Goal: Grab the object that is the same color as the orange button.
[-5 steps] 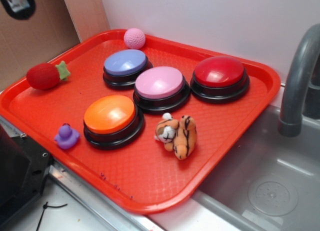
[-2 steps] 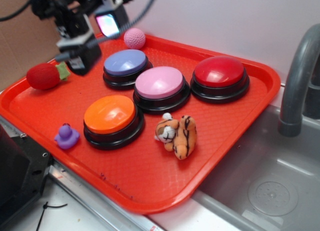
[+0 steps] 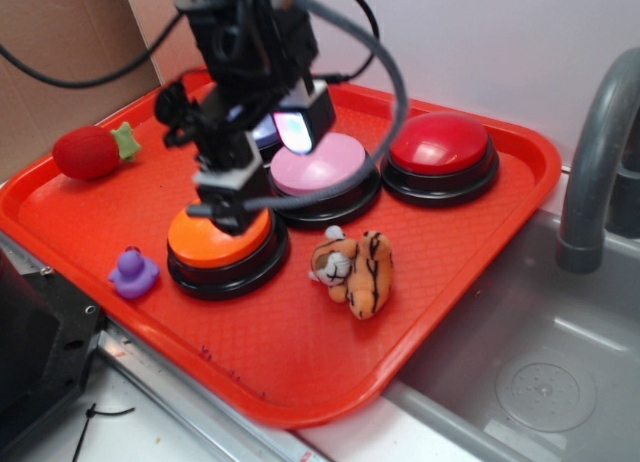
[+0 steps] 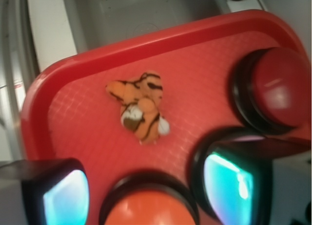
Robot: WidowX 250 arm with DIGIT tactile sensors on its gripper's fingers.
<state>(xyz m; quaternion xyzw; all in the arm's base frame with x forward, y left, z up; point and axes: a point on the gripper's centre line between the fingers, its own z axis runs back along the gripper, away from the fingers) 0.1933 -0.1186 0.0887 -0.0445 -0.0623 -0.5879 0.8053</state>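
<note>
The tiger [image 3: 353, 271] lies on the red tray [image 3: 300, 372] with bare tray floor in front of it and to its right, up to the raised rim. Nothing stands above it. On its left the orange button [image 3: 225, 247] is just beside it, and the pink button [image 3: 322, 174] is near behind it; these 2 narrow the gap. The red button [image 3: 440, 154] stands further back. The grey tap [image 3: 600, 152] rises outside the tray, well apart.

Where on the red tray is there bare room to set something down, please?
The tray is bare along its near edge, in front of the orange button and plush tiger, and right of the tiger. The middle, around the pink button and the gripper, is crowded.
</note>
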